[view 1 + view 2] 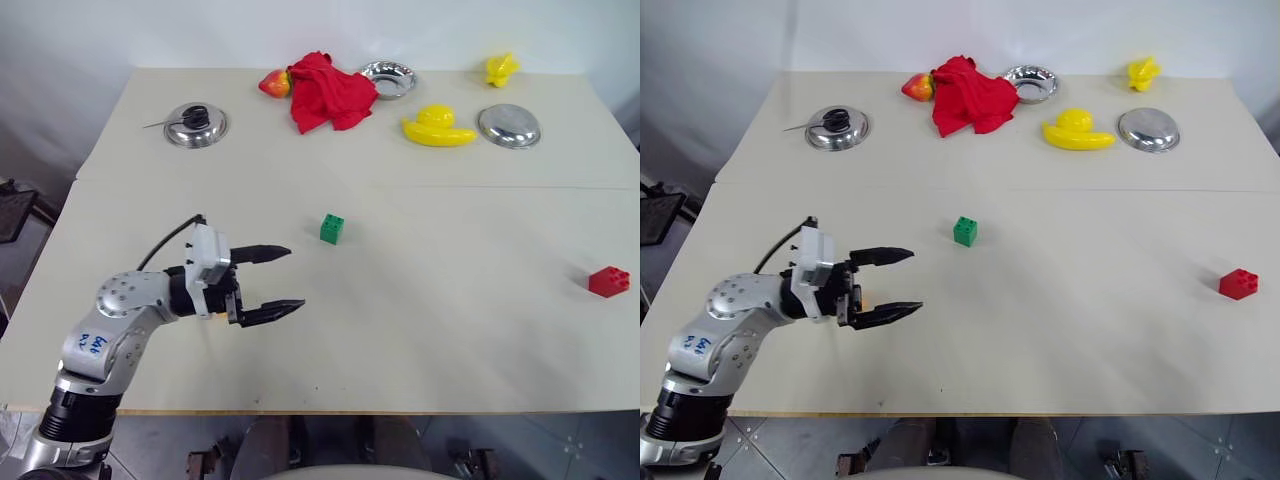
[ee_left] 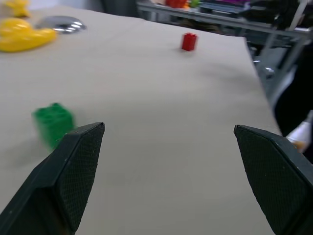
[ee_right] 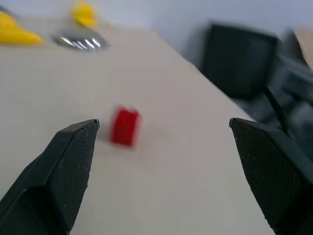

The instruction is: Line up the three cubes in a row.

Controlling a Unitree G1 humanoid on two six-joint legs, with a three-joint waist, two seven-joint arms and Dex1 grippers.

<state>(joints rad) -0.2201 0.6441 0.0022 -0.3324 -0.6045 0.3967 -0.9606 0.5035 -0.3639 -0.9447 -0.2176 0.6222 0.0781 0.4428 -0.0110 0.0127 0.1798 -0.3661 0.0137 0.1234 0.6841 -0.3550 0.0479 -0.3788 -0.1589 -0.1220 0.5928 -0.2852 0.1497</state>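
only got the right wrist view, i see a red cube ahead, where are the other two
Observer: The green cube sits mid-table, far to the left of the red cube.
Operator: and the orange one
Observer: Only an orange speck shows, behind the left gripper; I cannot tell if it is the cube.
Operator: is that gripper holding anything
Observer: No, it is open with nothing between its fingers, near the table's front left.

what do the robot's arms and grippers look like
The left arm is silver-grey metal with round bolted joints, blue handwriting on its side and a black cable looping off the wrist. A white block sits behind the left gripper. Both it and the right gripper have two black, textured, tapered fingers.
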